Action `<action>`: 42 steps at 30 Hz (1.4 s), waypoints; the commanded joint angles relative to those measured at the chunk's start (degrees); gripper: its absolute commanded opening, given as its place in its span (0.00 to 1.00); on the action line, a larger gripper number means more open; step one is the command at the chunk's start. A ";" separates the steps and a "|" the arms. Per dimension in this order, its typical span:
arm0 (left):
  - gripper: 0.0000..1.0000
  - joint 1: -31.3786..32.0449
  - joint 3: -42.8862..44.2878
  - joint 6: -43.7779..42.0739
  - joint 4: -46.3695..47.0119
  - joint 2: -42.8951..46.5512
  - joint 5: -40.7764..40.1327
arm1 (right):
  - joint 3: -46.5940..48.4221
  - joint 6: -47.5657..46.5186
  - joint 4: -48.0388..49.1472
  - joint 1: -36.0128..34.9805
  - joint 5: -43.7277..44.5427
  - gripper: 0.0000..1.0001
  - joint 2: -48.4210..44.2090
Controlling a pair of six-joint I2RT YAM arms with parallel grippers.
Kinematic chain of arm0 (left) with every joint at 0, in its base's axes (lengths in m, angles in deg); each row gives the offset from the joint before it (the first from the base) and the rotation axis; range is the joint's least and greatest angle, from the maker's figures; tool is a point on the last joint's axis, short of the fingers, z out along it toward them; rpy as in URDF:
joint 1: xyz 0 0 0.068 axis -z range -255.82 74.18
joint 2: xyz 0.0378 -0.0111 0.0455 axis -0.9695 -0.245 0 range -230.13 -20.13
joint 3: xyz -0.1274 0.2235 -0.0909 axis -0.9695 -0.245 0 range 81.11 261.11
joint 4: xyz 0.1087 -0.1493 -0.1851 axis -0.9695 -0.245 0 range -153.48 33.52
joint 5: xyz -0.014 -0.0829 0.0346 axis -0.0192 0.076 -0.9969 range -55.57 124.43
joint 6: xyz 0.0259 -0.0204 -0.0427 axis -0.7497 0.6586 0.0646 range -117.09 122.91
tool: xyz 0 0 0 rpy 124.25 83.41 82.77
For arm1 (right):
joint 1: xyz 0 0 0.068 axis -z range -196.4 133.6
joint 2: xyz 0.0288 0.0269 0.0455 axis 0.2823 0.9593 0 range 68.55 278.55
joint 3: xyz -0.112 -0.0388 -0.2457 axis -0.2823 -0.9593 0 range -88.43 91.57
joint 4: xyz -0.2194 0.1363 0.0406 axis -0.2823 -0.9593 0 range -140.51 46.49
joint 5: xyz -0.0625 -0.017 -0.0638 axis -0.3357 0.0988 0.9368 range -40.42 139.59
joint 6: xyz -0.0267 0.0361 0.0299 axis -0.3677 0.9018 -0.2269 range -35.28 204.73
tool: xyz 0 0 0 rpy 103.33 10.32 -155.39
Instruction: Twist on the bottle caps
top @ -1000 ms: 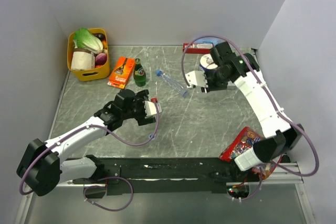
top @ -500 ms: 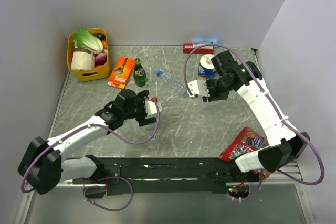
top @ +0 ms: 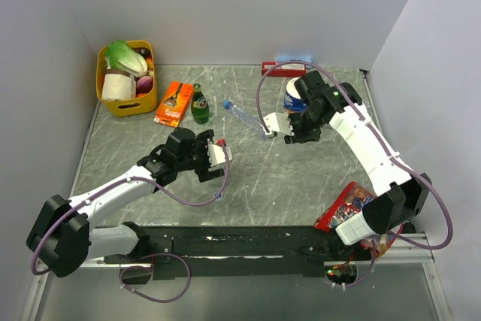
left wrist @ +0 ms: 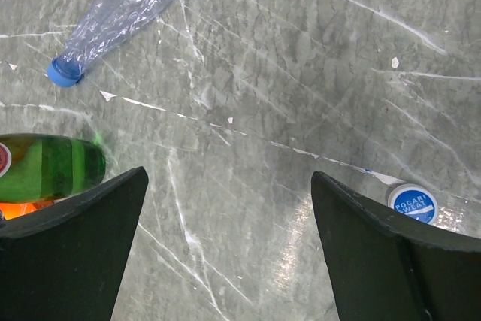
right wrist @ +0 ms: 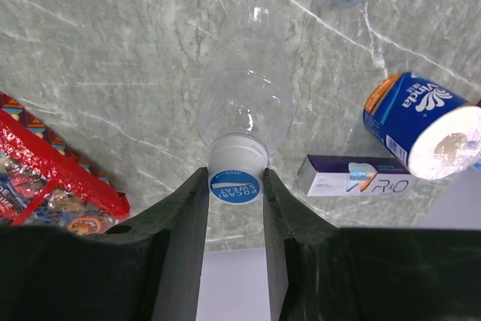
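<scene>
My right gripper (right wrist: 235, 177) is shut on a blue bottle cap (right wrist: 235, 186) that sits on the neck of an upright clear bottle (right wrist: 244, 99). In the top view this gripper (top: 276, 125) points down and hides that bottle. A second clear bottle (top: 245, 117) lies on the table with a blue cap (left wrist: 64, 71) on it; it also shows in the left wrist view (left wrist: 131, 1). My left gripper (left wrist: 229, 178) is open and empty above the table, left of centre in the top view (top: 218, 154). A loose blue cap (left wrist: 413, 202) lies by its right finger.
A dark green glass bottle (top: 199, 104), an orange box (top: 173, 103) and a yellow basket (top: 126, 80) stand at the back left. A blue-and-white paper roll (right wrist: 425, 125) and a toothpaste box (right wrist: 357, 175) lie near the right gripper. A red snack bag (top: 347, 204) lies at the front right.
My right arm has shifted a little and its wrist has turned above the upright bottle. The left arm has hardly moved.
</scene>
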 commanded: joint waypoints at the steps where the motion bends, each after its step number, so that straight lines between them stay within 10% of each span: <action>1: 0.96 -0.10 1.62 1.15 1.00 -0.33 1.46 | 2.95 0.85 -12.88 -0.07 -0.98 0.23 1.03; 19: 0.96 -0.36 1.63 1.59 1.61 -1.12 2.08 | 7.18 2.69 -12.70 -0.07 -1.95 0.66 5.77; 35: 0.96 -0.54 1.89 2.29 1.44 -1.38 2.25 | 8.41 3.30 -9.81 0.28 -2.12 0.73 8.33; 42: 0.96 -1.24 6.53 8.96 3.20 -0.33 -0.03 | 2.44 18.76 5.99 1.16 -7.65 0.73 3.07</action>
